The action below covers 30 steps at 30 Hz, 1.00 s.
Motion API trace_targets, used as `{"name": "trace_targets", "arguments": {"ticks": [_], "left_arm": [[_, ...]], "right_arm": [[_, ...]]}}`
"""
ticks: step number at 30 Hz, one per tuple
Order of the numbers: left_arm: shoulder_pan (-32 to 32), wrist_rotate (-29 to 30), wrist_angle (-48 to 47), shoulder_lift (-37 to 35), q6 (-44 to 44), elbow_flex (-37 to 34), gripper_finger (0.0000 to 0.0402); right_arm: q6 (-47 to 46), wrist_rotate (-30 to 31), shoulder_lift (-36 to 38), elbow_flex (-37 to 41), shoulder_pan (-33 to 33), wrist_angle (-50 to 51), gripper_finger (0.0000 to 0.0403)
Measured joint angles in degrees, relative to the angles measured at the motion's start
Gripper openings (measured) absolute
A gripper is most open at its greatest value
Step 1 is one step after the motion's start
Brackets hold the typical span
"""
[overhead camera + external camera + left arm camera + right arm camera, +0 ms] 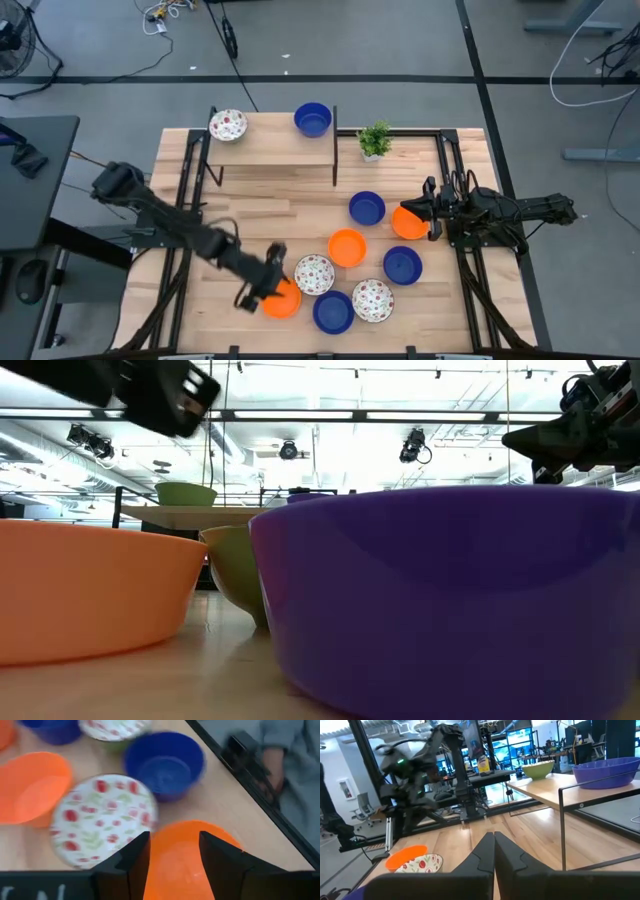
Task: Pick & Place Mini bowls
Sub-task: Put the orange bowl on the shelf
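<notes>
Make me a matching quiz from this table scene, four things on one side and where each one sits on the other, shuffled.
Things:
1. potted plant
2. left gripper
3. right gripper
4. flowered bowl on the shelf

Places:
A. over an orange bowl at the table's near edge
B. beside the blue bowl on the shelf
C. just right of the shelf
D. beside an orange bowl at the right

Pairs: 1-C, 2-A, 3-D, 4-B
</notes>
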<state>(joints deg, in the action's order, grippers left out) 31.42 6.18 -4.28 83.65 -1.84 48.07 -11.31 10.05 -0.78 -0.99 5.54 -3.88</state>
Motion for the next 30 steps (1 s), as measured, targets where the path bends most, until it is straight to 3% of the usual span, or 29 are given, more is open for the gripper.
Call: {"name": "trace_targets", "arguments": {"ticks": [8,14,20,30], "left_arm": [[10.15,6.49,-2.29,9.57,-4.98,8.96,0.0208],[14.97,11.52,-14.30,15.71,-13.85,14.81,0.0198],[16.05,13.60,-16.80,19.20,-24.40,15.72,0.0182],[14.29,14.72,-17.43,21.47,-25.95,15.72,0.0121]], "right_arm": [[0.00,0.00,0.00,0.02,0.01,0.02,0.0006],[0.00,0.01,0.00,0.02,0.00,0.02,0.0006],[0.00,0.00,0.00,0.02,0.00,0.04,0.0006],[0.00,0.00,0.00,0.02,0.00,0.05,0.0006]]}}
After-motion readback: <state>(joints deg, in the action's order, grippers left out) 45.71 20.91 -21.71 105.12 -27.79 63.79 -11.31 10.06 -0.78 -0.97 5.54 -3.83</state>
